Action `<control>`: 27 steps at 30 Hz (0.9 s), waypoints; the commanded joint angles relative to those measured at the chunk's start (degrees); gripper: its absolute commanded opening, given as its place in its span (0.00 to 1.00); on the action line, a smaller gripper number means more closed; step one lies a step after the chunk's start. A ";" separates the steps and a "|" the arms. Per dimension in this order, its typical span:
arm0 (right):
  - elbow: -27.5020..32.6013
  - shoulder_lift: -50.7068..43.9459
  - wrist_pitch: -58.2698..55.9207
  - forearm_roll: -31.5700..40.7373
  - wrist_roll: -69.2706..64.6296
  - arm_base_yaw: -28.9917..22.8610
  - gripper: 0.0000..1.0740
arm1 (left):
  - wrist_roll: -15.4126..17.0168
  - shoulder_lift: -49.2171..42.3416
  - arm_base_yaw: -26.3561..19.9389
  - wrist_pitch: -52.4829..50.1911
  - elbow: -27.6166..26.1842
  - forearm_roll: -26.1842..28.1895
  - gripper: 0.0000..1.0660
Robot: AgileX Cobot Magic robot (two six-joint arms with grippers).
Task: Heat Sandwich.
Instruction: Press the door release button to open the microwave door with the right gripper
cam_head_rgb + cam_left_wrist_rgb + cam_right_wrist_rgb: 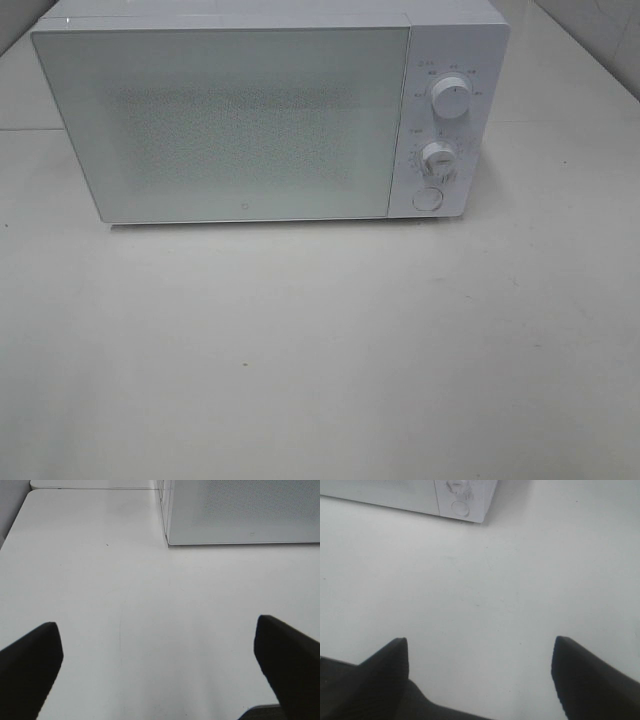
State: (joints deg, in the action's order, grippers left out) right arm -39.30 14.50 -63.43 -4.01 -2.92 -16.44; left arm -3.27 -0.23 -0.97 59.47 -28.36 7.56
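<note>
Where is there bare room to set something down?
The tabletop in front of the closed microwave is bare across its width; narrower strips flank the microwave's sides. Nowhere is crowded: left gripper and right gripper hang open over bare surface.

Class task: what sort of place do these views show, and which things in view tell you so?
Probably a robot test bench staged as a kitchen counter: a closed white microwave with two dials stands on a plain white table, and the left gripper and right gripper hang open over it.
</note>
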 commanded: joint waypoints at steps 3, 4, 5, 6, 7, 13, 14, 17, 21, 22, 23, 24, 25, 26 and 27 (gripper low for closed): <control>4.13 -6.19 2.46 -0.06 0.86 4.18 0.71 | 0.17 -1.60 -0.23 -0.23 0.17 0.23 0.93; 5.10 -7.68 3.04 -0.06 0.86 5.21 0.71 | 0.17 -1.60 -0.23 -0.23 0.17 0.23 0.93; 6.02 -9.22 3.67 -0.06 0.86 6.02 0.71 | 0.17 -1.60 -0.23 -0.23 0.17 0.23 0.93; 7.51 -11.80 4.64 -0.06 0.86 7.68 0.71 | 0.17 -1.60 -0.23 -0.23 0.17 0.23 0.93; 7.51 -11.80 4.64 -0.06 0.86 7.68 0.71 | 0.17 -1.60 -0.23 -0.23 0.17 0.23 0.93; 10.31 -16.27 4.64 -0.17 0.92 11.40 0.71 | 0.17 -1.55 -0.23 -0.23 0.17 0.23 0.93; 10.31 -16.27 4.64 -0.06 0.86 11.57 0.71 | 0.17 -1.49 -0.23 -0.23 0.17 0.23 0.93; 10.31 -16.27 4.64 -0.06 0.86 11.57 0.71 | 0.17 -1.43 -0.23 -0.23 0.17 0.23 0.93; 10.31 -16.27 4.64 -0.06 0.92 11.57 0.71 | 0.17 -1.43 -0.23 -0.23 0.17 0.23 0.93; 10.31 -16.27 4.64 -0.06 0.92 11.57 0.71 | 0.17 -1.43 -0.23 -0.23 0.17 0.23 0.93; 10.31 -16.27 4.64 -0.06 0.92 11.57 0.71 | 0.17 -1.43 -0.23 -0.23 0.17 0.23 0.93; 10.31 -16.27 4.64 -0.06 0.92 11.57 0.71 | 0.17 -1.38 -0.23 -0.23 0.17 0.23 0.93; 10.31 -16.27 4.64 -0.06 0.92 11.57 0.71 | 0.17 -1.38 -0.23 -0.23 0.17 0.23 0.93; 10.31 -16.27 4.64 -0.06 0.92 11.57 0.71 | 0.17 -1.38 -0.23 -0.23 0.17 0.23 0.93; 10.31 -16.27 4.64 -0.06 0.92 11.57 0.71 | 0.17 -1.38 -0.23 -0.23 0.17 0.23 0.93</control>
State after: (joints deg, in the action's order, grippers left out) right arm -29.05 -0.17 -59.42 -4.01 -2.35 -5.27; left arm -3.27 -0.23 -0.97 59.47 -28.36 7.56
